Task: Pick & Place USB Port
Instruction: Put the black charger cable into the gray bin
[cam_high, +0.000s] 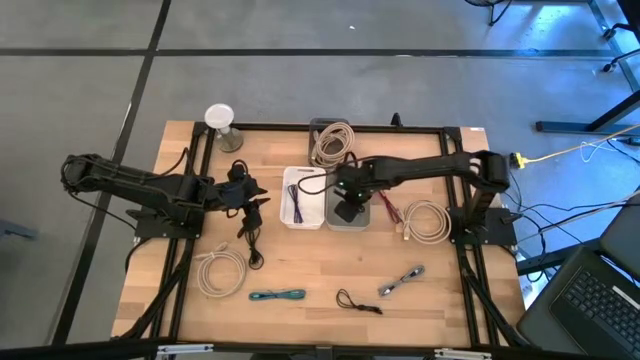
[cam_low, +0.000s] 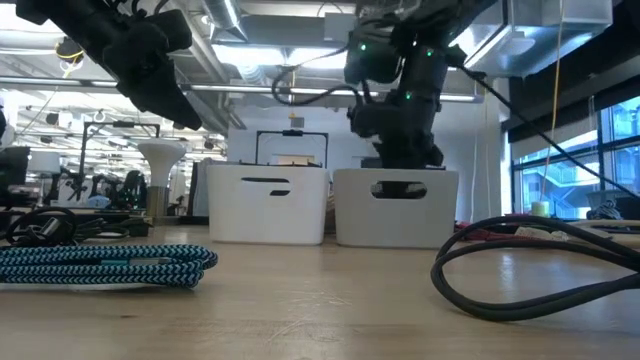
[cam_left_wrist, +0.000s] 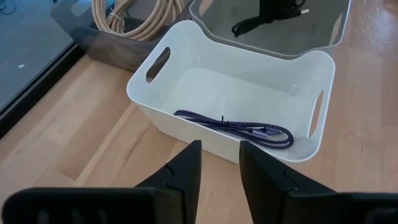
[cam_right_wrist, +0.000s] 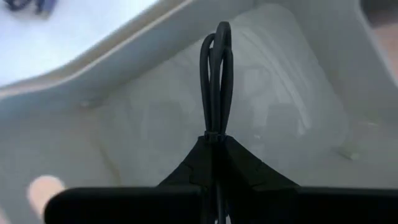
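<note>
A bundled black USB cable (cam_right_wrist: 216, 68) is in my right gripper (cam_right_wrist: 214, 144), which is shut on it and reaches down into the grey bin (cam_high: 331, 216); the low view shows this gripper (cam_low: 400, 140) just above that bin (cam_low: 395, 208). The white bin (cam_high: 287, 213) beside it holds a purple braided cable (cam_left_wrist: 239, 127) lying on its floor. My left gripper (cam_left_wrist: 217, 167) is open and holds nothing. It hovers to the left of the white bin (cam_left_wrist: 155, 109), above the table. My right gripper pinches the folded black cable between its two fingers, just behind the thin tie (cam_right_wrist: 212, 135) that binds the strands. The looped end (cam_right_wrist: 217, 37) sticks out past the fingertips. The fingers come from above, pointing down into the grey bin. Whether the cable touches the bin floor I cannot tell.
A dark tray with a beige cable coil (cam_high: 331, 140) stands behind the bins. Loose on the table lie a white coil (cam_high: 427, 221), a red cable (cam_high: 388, 209), another white coil (cam_high: 220, 270), a teal cable (cam_high: 277, 296), a black cable (cam_high: 358, 303) and a grey cable (cam_high: 400, 282).
</note>
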